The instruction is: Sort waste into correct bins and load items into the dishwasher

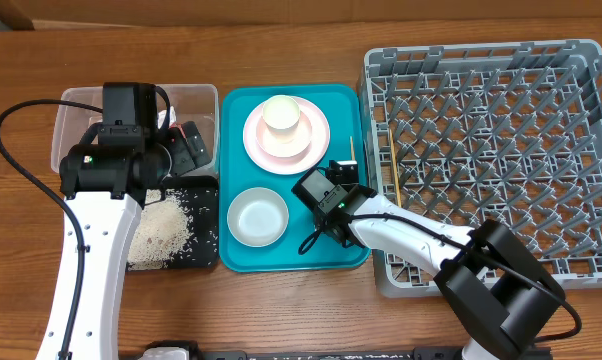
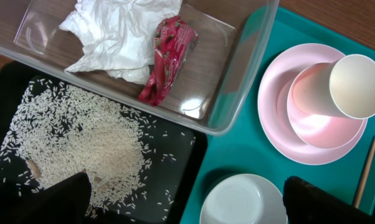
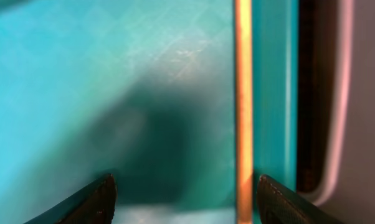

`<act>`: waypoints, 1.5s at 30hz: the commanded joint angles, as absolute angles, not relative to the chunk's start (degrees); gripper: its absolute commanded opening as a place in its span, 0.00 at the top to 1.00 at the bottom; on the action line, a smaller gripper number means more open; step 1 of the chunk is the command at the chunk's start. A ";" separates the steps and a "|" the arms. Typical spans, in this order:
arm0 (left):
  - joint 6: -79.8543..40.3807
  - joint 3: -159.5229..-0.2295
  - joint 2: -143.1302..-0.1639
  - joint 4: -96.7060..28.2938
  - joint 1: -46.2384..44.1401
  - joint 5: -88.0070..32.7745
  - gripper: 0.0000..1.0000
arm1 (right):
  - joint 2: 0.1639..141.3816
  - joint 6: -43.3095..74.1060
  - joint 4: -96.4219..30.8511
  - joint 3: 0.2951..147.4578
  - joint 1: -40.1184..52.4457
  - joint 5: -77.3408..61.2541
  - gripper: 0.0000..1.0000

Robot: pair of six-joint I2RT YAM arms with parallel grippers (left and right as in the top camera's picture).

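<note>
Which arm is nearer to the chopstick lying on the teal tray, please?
Right. Its fingers sit either side of the chopstick; the left arm's fingers are across the tray, over the clear tub.

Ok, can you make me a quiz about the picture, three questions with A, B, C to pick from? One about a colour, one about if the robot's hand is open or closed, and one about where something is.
1. What colour is the tray under the rice? A black, B teal, C pink.
2. The right gripper is: A shut on rice, B open, C shut and empty.
3. Where is the red wrapper? A on the tray with the rice, B in the right gripper, C in the clear tub.

Answers: 1 A, the left wrist view shows the rice spread on black. 2 B, its fingers stand wide apart in its own wrist view. 3 C, it lies inside the tub beside the white napkin.
</note>
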State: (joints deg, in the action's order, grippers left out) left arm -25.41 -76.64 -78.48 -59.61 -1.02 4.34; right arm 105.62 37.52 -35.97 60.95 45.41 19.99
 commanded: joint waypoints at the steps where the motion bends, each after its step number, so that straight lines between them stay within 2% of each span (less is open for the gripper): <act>1: -25.32 -77.47 -78.41 -59.55 -0.78 4.47 0.00 | 106.32 37.54 -36.03 59.99 45.58 16.08 0.27; 7: -25.32 -77.47 -78.41 -59.55 -0.78 4.47 0.00 | 106.32 37.54 -36.03 59.99 45.58 13.89 0.29; 10: -25.32 -77.47 -78.41 -59.55 -0.78 4.47 0.00 | 106.32 37.54 -36.03 60.01 45.58 13.82 0.39; 16: -25.32 -77.47 -78.41 -59.55 -0.78 4.47 0.00 | 106.32 37.54 -35.79 60.01 45.58 15.18 0.44; 22: -25.32 -77.47 -78.41 -59.55 -0.78 4.47 0.00 | 106.32 37.54 -34.79 59.99 45.58 15.51 0.59; 41: -25.32 -77.47 -78.41 -59.55 -0.78 4.47 0.00 | 106.87 37.76 -31.38 59.96 41.58 15.55 0.62; 45: -25.32 -77.47 -78.41 -59.55 -0.78 4.47 0.00 | 106.87 37.76 -31.11 59.94 41.60 15.55 0.67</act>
State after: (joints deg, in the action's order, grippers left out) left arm -25.39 -76.64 -78.48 -59.61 -1.02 4.34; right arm 105.93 37.45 -31.40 60.62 41.71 15.29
